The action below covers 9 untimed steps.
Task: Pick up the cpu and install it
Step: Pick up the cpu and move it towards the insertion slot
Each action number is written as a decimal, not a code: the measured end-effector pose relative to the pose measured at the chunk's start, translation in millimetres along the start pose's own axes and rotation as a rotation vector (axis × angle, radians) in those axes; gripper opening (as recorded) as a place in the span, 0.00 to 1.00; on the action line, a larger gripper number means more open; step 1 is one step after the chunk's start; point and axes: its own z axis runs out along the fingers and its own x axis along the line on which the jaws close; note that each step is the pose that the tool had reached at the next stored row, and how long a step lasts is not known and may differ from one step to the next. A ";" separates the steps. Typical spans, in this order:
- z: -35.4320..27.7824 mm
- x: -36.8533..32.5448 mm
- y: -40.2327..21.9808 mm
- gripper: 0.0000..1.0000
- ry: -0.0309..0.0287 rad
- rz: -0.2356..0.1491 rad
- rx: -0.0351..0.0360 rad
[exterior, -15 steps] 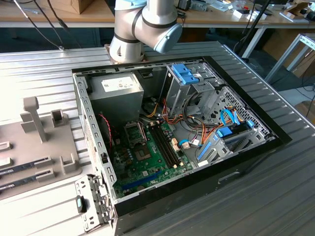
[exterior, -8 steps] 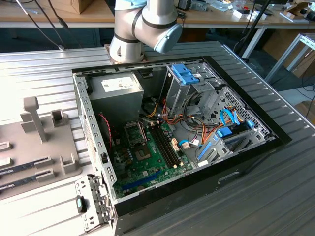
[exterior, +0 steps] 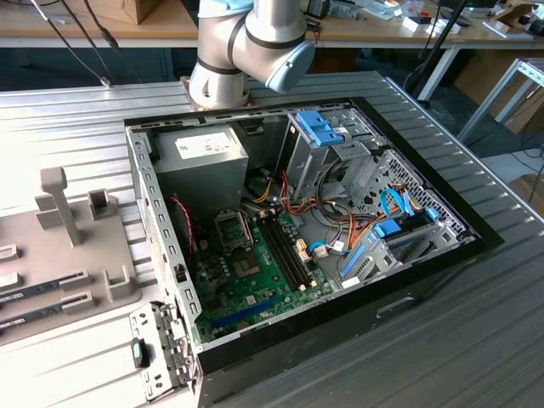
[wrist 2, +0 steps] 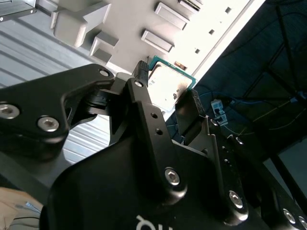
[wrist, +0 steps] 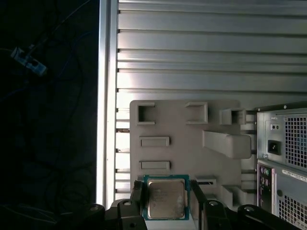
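Silvery metal cpu (wrist: 166, 199), matt grey plastic tray (wrist: 182, 120)

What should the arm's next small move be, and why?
Probably carry the cpu sideways toward the open computer case. The gripper holds it by two opposite edges, and it looks lifted well above the gray tray.

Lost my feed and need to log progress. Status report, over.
Hand shut on cpu, a finger on each side. Cpu over the grey tray, outside the case. No obstruction seen near it.
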 end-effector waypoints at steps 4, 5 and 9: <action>-3.4 -0.1 0.1 0.47 0.0001 0.000 0.0000; -4.6 -0.1 0.1 0.47 0.0001 0.000 0.0000; -8.5 -0.3 0.1 0.47 0.0000 0.000 0.0000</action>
